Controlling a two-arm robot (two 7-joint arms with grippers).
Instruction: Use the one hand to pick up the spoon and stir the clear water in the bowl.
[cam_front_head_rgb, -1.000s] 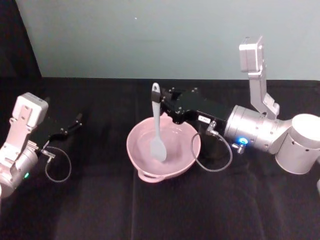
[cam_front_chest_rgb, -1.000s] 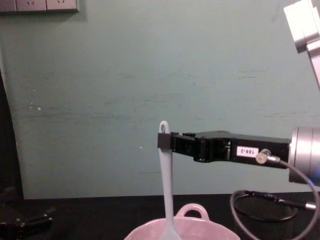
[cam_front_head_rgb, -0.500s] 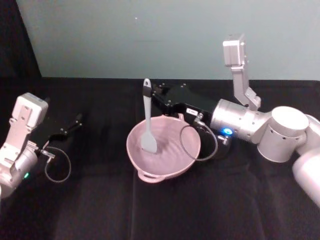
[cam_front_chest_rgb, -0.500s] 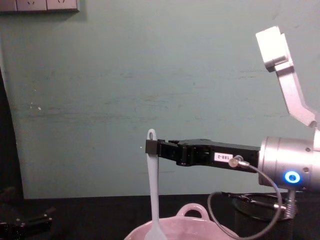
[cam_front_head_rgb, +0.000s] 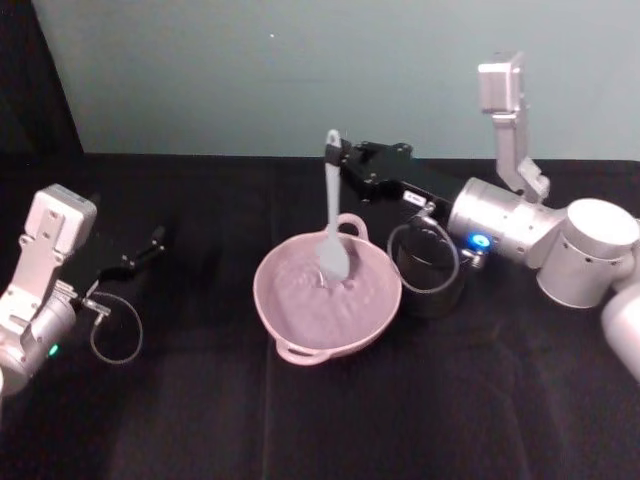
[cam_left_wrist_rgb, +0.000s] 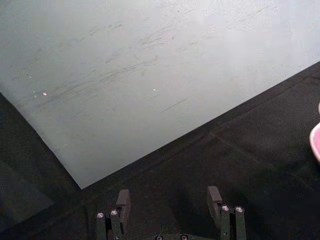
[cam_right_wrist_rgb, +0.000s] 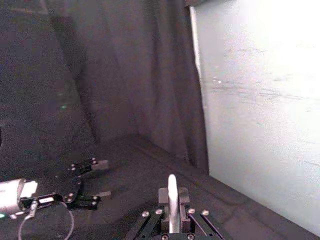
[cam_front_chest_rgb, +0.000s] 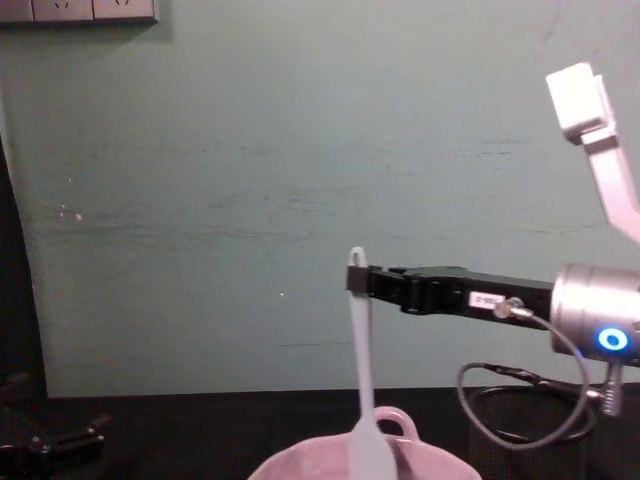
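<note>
The right gripper (cam_front_head_rgb: 342, 158) pinches the spoon (cam_front_head_rgb: 331, 205) near its handle top, blade hanging below into the bowl's (cam_front_head_rgb: 262, 310) rippled water (cam_front_head_rgb: 305, 300); left gripper (cam_front_head_rgb: 157, 239) parked, fingers spread.

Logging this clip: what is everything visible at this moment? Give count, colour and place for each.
spoon: one, white, upright, blade in the bowl
bowl: one, pale pink, table centre
water: one pool, colourless, inside the bowl
mesh cup: one, black, right of the bowl
table: one, black cover, under everything
wall: one, teal, behind the table
wall plates: a row, pale, high on the wall
right gripper: one, black, shut on the spoon's handle top, over the bowl's far rim
left gripper: one, black, open, parked low at the table's left
</note>
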